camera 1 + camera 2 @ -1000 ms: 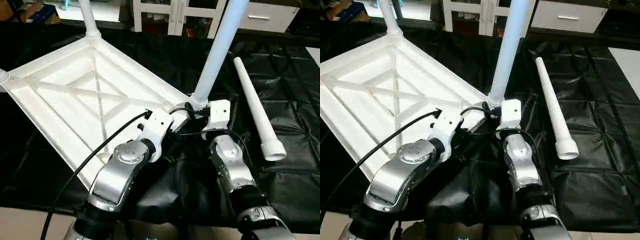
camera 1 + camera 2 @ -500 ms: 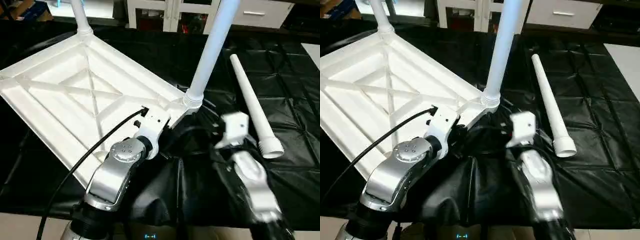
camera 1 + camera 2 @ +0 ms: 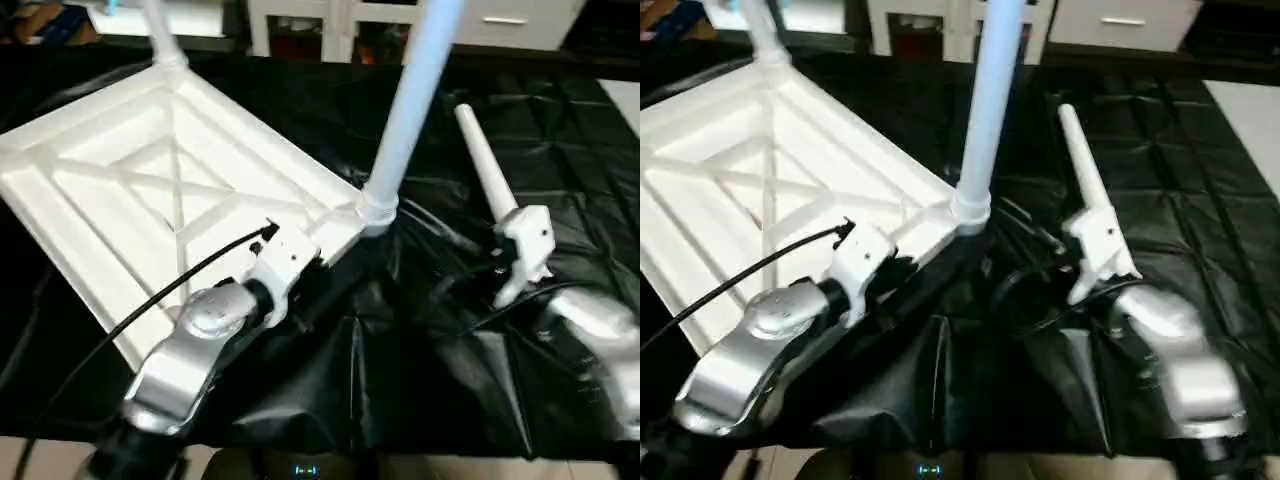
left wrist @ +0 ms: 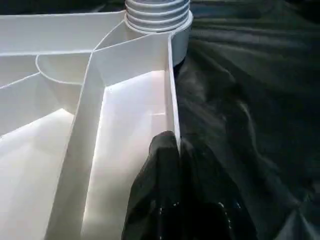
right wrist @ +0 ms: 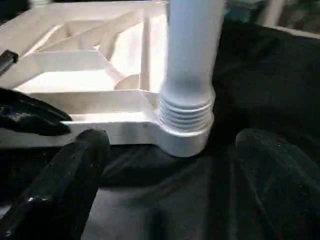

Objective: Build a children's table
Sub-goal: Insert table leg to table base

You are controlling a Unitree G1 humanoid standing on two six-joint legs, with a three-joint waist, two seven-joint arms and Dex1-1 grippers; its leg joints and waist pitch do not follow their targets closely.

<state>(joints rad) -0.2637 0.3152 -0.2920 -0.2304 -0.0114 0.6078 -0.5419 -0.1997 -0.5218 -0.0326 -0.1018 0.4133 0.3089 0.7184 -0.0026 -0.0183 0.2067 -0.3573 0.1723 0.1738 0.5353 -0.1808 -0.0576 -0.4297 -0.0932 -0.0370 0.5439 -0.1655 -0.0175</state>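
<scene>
Left tool is clamped shut on the tabletop rim near the corner socket, as I had it a second ago. Right tool has let go of the upright leg and pulled back to my right; I see its fingers spread wide apart. Tabletop lies upside down on the black table, X-ribs up. Loose leg lies beside it.
</scene>
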